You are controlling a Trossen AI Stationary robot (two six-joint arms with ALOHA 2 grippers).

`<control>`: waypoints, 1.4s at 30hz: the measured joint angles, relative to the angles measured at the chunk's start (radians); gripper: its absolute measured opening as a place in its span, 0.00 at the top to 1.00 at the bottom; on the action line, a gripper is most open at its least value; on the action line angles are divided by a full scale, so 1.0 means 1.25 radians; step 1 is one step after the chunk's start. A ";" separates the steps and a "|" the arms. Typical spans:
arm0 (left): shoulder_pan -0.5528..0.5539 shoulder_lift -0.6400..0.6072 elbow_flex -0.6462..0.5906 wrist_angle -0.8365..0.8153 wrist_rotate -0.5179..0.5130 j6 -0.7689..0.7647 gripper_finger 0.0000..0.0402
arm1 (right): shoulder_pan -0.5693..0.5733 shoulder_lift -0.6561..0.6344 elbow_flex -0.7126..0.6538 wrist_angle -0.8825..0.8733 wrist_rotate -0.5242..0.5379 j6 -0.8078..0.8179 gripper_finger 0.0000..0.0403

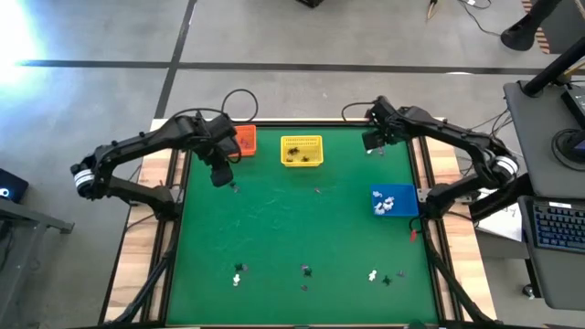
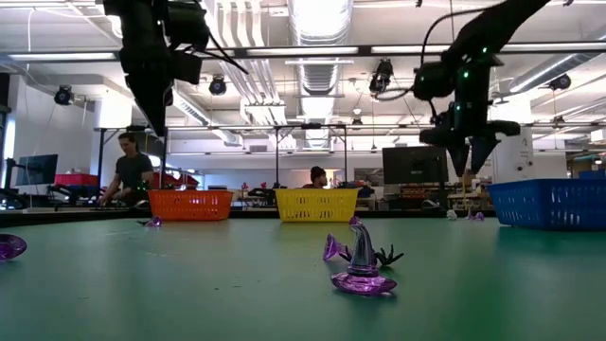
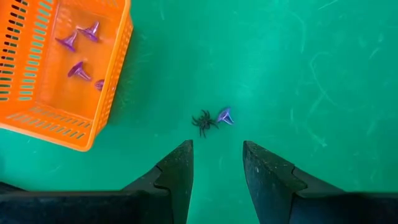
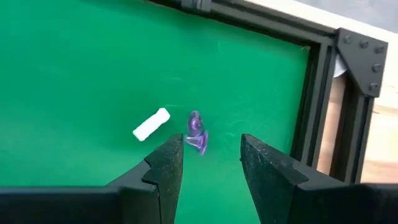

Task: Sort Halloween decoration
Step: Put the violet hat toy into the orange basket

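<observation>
Trinkets: beside the orange basket (image 3: pixel 59 74), we held the left gripper (image 3: pixel 217 165) open and empty over a black spider (image 3: pixel 203 121) touching a purple hat (image 3: pixel 224 116); we judged centring mattered. Right gripper (image 4: pixel 211 162) also hung open, empty.

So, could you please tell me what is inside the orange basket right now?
The orange basket holds purple witch hats; four show, one half hidden by its wall. The part beyond the picture's edge is unseen.

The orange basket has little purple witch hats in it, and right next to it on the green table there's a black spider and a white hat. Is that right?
Almost. The hat beside the black spider is purple, not white, as the left wrist view shows. The rest holds: the orange basket has little purple hats inside, and the spider and hat lie on the green table just outside it.
</observation>
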 joint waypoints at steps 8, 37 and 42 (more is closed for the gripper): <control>0.000 -0.012 0.000 -0.005 0.001 -0.001 0.70 | -0.029 0.131 -0.001 0.032 0.000 -0.033 0.63; 0.000 -0.013 0.000 -0.007 0.001 -0.001 0.70 | -0.071 0.232 0.001 0.091 -0.035 -0.043 0.97; 0.000 -0.013 0.000 -0.007 0.001 -0.001 0.70 | -0.071 0.225 0.000 0.088 -0.038 -0.043 0.98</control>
